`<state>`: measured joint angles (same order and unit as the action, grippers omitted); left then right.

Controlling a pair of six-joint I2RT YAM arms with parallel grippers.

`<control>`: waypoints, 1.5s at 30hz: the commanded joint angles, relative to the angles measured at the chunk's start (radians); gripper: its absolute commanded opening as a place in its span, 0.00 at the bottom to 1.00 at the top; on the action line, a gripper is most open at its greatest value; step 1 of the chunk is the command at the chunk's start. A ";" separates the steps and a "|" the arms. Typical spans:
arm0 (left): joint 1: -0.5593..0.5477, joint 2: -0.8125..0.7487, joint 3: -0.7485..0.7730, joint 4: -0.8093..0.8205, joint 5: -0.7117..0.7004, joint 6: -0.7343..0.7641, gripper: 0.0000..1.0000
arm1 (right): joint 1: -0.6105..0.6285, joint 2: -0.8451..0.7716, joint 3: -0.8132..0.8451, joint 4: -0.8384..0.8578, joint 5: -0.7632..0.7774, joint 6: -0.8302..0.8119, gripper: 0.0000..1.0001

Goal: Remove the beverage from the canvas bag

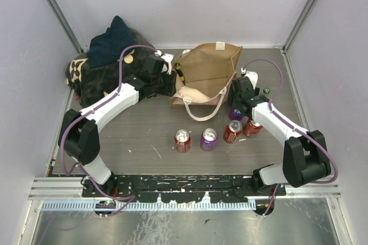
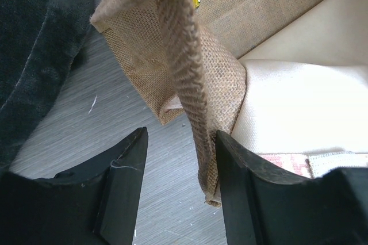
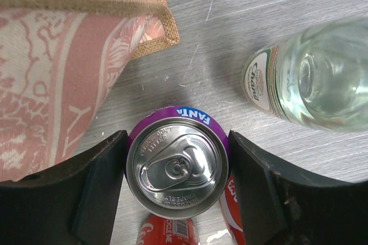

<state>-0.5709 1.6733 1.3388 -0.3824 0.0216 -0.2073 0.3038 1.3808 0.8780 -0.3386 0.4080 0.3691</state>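
While I am watching from above the table [image 1: 144,141], the bag [image 1: 210,67] is sitting at the back, near the middle, and a black bundle [image 1: 100,75] is lying to its left. Both arms are reaching forward with bent elbows, the left toward the bag's left edge, the right toward its front right corner. The left gripper [image 2: 181,141] is showing its jaws spread. The bag's rim is hanging between them, leaning on one finger and not being pinched.

The right gripper [image 1: 237,102] is pointing down at a slant, and the can [image 3: 175,167], a purple Fanta, is standing upright between its jaws, top facing the wrist. Both fingers are opening at its sides, so I am judging it as not gripped. The can is already outside the bag, just beside the pinkish panel; I cannot tell whether it is resting on the table.

The next move is depending on this: long axis vertical, jaws on either side, right arm much nearer than left. Four other cans [image 1: 208,139] are standing in a loose row nearby. A clear bottle [image 3: 305,78] is standing near the can, on the side away from the bag.
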 commanded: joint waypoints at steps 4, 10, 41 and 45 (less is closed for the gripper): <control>0.002 0.022 -0.009 0.000 0.013 0.006 0.58 | 0.003 -0.083 0.031 -0.012 0.016 -0.004 0.82; 0.002 0.016 -0.015 -0.003 0.015 0.008 0.58 | 0.022 -0.126 0.151 -0.065 0.063 -0.044 1.00; 0.003 -0.013 -0.060 0.105 0.069 -0.102 0.59 | 0.244 0.330 0.569 0.325 -0.420 -0.160 0.57; 0.003 -0.013 -0.060 0.100 0.061 -0.104 0.59 | 0.245 0.358 0.555 0.388 -0.455 -0.153 0.64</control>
<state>-0.5694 1.6665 1.2861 -0.2958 0.0803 -0.3008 0.5423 1.7451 1.3880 -0.1055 0.0219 0.2127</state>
